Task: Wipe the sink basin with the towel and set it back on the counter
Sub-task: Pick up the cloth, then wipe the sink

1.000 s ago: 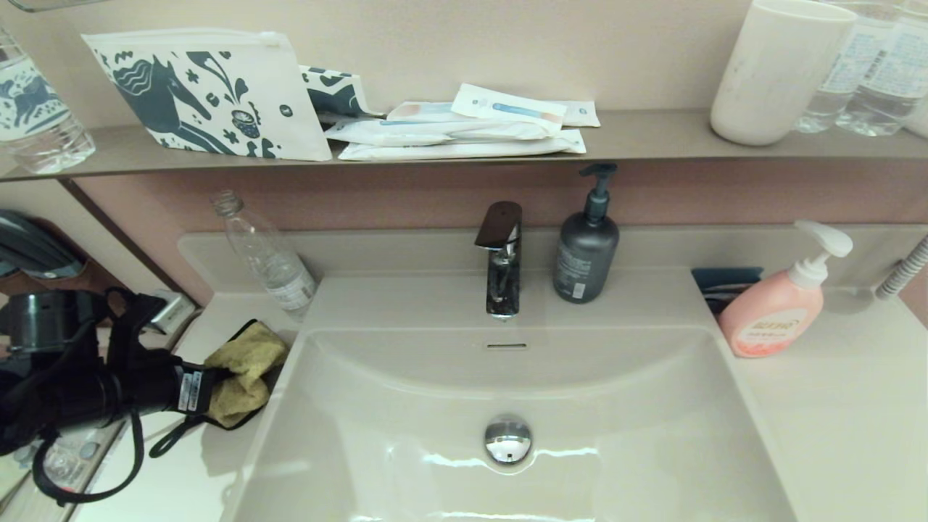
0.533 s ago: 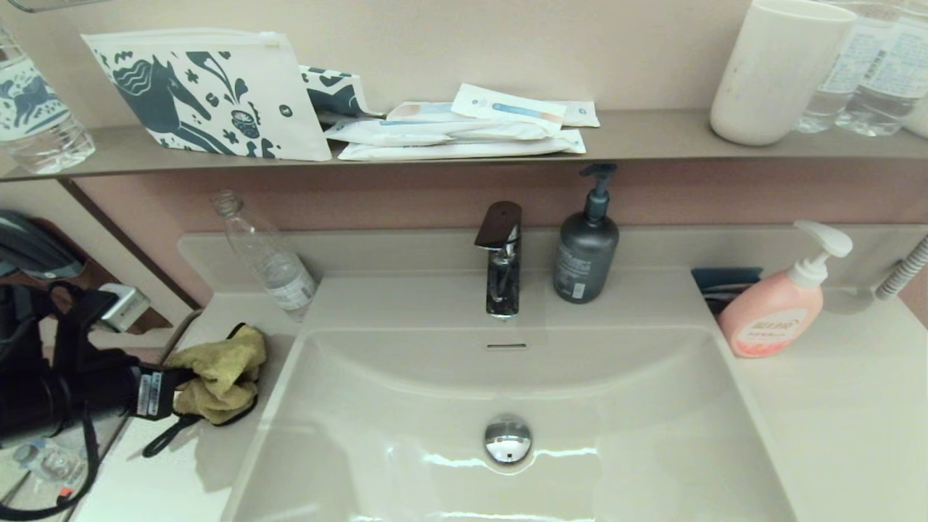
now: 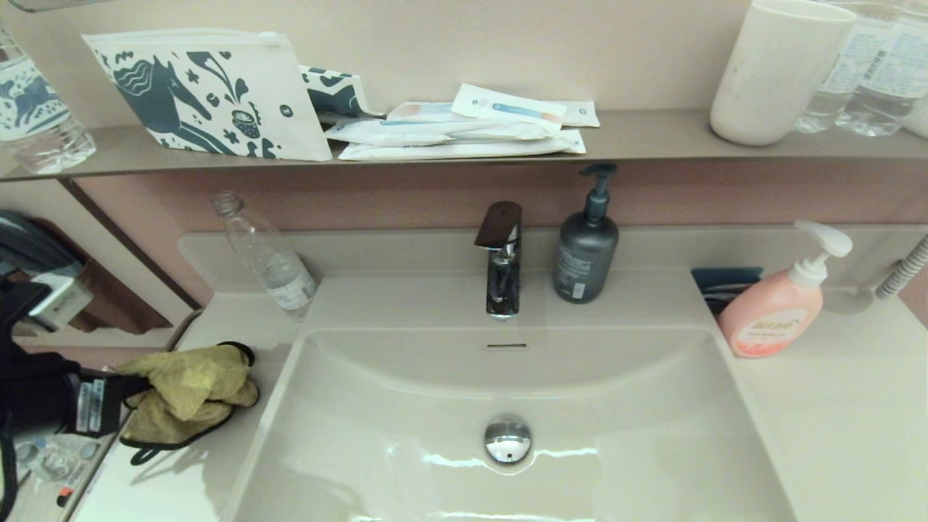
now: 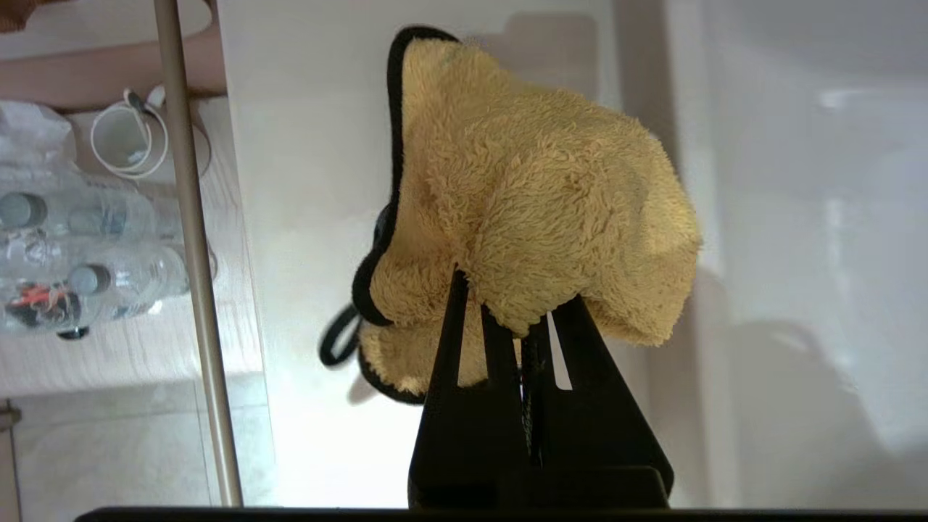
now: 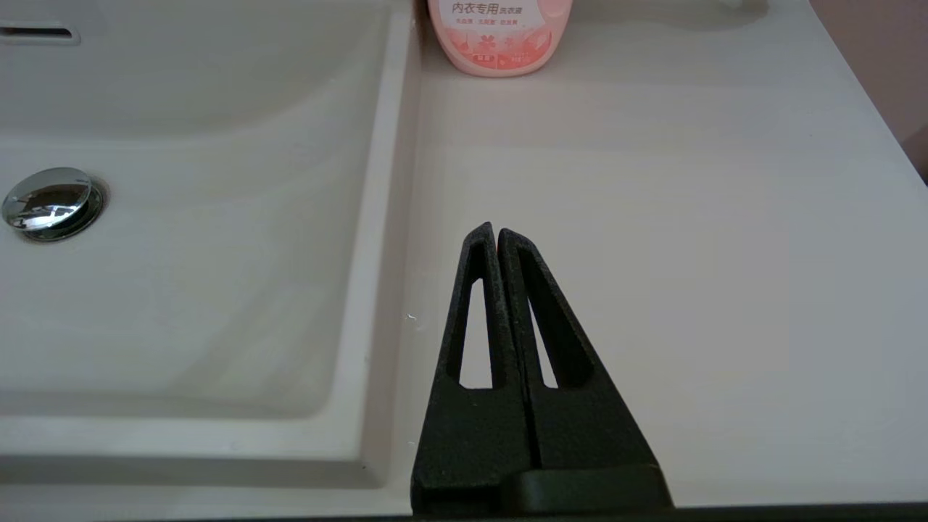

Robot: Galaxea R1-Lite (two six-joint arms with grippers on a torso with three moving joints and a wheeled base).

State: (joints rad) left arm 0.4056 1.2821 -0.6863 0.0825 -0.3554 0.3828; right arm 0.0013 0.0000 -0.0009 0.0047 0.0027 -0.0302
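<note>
The left hand [image 4: 507,308] is pinching the towel [image 3: 185,391] at the lower left of the frame, over the tabletop [image 3: 210,464] beside the sink basin [image 3: 623,435]. The release is judged outstanding; whether wiping is done cannot be told. The right hand [image 5: 496,235] is idling, pressed together, over the tabletop beside the basin.

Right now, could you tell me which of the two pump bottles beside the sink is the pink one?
The pink pump bottle stands on the counter right of the sink, with a white pump. The other, behind the sink beside the tap, is dark grey.
</note>
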